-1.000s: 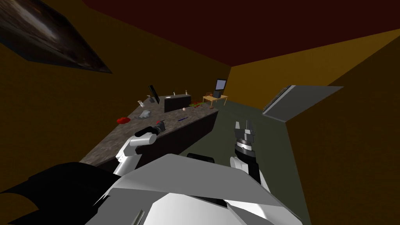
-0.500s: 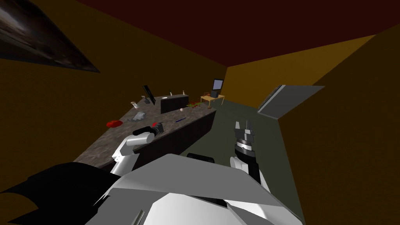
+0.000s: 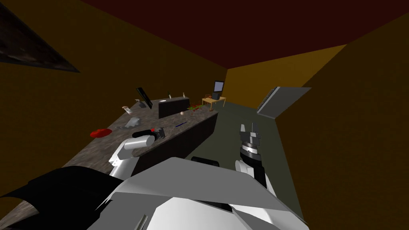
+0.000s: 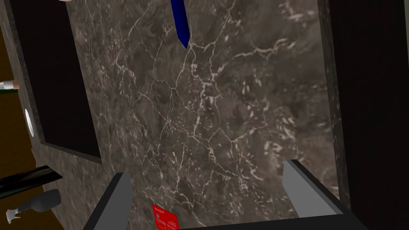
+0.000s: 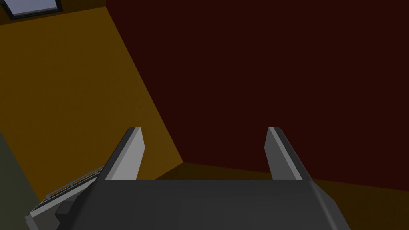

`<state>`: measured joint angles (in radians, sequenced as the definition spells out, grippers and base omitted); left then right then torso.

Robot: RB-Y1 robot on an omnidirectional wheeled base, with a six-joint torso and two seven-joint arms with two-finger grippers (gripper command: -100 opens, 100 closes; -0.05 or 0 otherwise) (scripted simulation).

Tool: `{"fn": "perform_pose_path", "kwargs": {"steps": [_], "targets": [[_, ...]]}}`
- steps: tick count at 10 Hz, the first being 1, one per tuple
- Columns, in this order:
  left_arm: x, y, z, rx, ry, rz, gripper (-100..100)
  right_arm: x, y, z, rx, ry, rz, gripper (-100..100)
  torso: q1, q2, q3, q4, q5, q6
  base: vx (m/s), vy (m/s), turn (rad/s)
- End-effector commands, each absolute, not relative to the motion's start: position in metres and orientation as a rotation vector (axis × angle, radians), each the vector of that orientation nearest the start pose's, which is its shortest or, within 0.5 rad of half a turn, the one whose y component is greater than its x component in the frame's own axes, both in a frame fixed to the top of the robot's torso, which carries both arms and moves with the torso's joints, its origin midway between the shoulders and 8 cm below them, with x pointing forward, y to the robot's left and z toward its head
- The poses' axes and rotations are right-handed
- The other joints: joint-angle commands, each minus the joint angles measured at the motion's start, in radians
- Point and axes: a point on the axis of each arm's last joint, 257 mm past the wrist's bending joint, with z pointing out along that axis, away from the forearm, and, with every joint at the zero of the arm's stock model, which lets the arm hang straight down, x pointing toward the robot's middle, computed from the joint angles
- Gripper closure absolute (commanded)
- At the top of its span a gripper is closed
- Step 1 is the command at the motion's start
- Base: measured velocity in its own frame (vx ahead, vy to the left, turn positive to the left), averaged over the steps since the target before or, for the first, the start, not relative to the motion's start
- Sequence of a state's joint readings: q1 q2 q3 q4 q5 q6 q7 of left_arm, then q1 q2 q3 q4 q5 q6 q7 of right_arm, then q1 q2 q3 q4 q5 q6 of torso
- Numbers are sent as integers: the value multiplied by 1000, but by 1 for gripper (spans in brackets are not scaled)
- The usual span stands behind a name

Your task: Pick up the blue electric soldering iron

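The blue soldering iron (image 3: 180, 124) lies on the dark marble counter (image 3: 100, 149), near its front edge. In the left wrist view the blue soldering iron (image 4: 179, 20) is a thin blue rod well ahead of my left gripper (image 4: 207, 187), in line with the gap between the fingers. That left gripper (image 3: 159, 133) hovers over the counter, open and holding nothing, with a small red card (image 4: 164, 217) just under it. My right gripper (image 3: 248, 128) stands raised over the floor, away from the counter; the right gripper (image 5: 204, 153) is open and holds nothing.
On the counter are a dark box (image 3: 172, 107), a red object (image 3: 100, 132), a grey crumpled thing (image 3: 132, 121), a small ball (image 3: 181, 113) and a spray bottle (image 4: 32, 201). A small table (image 3: 213, 100) with a screen stands far back. A grey slatted unit is on the right.
My head view has swung, so the counter and its things have slid left in the picture. The left hand sits slightly lower in view; the right arm holds still.
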<state>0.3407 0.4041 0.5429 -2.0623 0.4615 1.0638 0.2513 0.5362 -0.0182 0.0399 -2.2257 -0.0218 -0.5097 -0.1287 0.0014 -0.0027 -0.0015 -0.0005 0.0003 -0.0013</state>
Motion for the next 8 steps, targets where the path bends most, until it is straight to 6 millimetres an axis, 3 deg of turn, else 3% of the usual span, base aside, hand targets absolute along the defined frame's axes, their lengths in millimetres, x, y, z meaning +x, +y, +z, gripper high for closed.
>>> {"fn": "perform_pose_path", "kwargs": {"steps": [1, 6, 8], "targets": [[332, 533, -267, -2114, 1101, -614, -100, 351, -273, -11, 782, 629, 1442, 0, 0, 0, 0, 0, 0, 0, 22, 6, 17], [294, 553, -282, -2315, 1002, -540, -100, 351, -273, -11, 782, 629, 1442, 0, 0, -1, -1, 0, 0, 0, 56, 8, -167], [287, 550, -289, -2349, 1015, -509, -100, 351, -273, -11, 782, 629, 1442, 0, 1, -2, -1, 0, 0, 0, 48, 22, -40]]}}
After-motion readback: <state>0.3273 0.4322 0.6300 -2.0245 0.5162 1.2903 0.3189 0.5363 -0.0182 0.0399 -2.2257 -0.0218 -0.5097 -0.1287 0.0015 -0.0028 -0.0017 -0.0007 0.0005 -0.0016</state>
